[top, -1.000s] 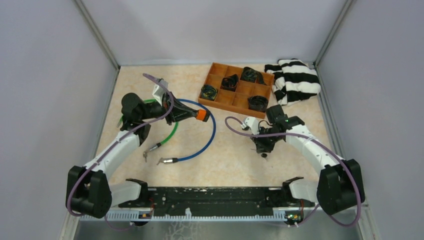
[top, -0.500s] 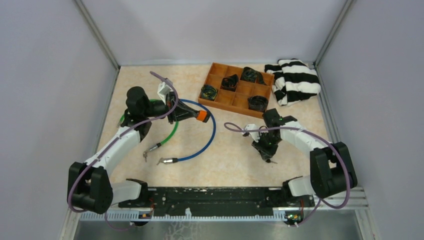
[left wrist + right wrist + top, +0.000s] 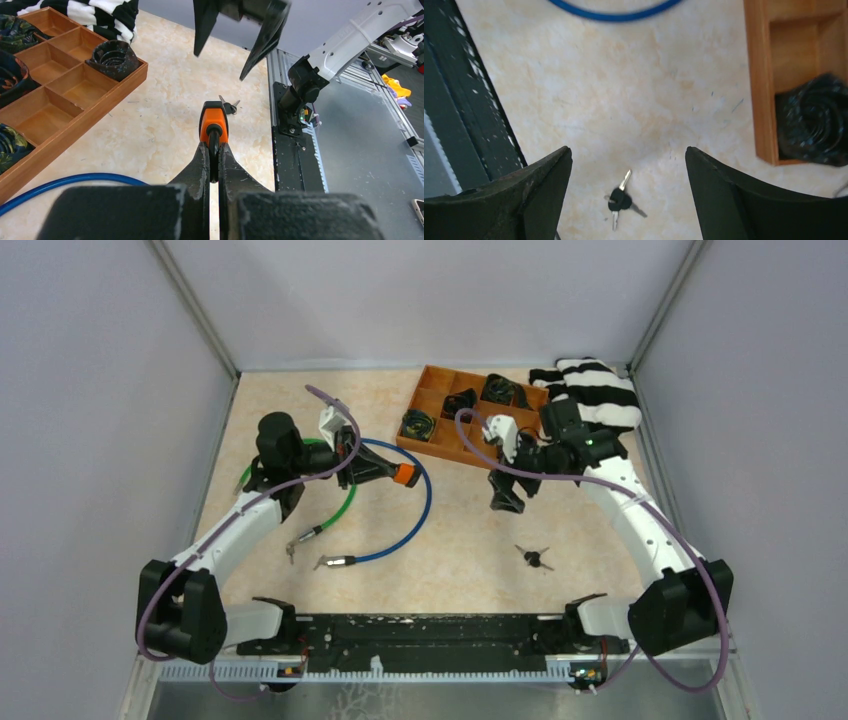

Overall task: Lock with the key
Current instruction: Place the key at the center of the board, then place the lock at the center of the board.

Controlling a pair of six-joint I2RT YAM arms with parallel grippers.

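The left jaws partly cover the orange lock head (image 3: 213, 121), and its keyhole cannot be made out. In the left wrist view the key bunch (image 3: 620, 199) is half hidden behind that head.

Left jaws: clenched on the lock head, with the blue cable (image 3: 421, 508) lying on the table below them.

Right jaws: spread wide, grasping nothing, raised above the table (image 3: 589, 90). The key bunch lies flat on the table beneath them, touching neither finger.

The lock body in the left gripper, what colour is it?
The lock body is orange with black trim, clearest in the left wrist view.
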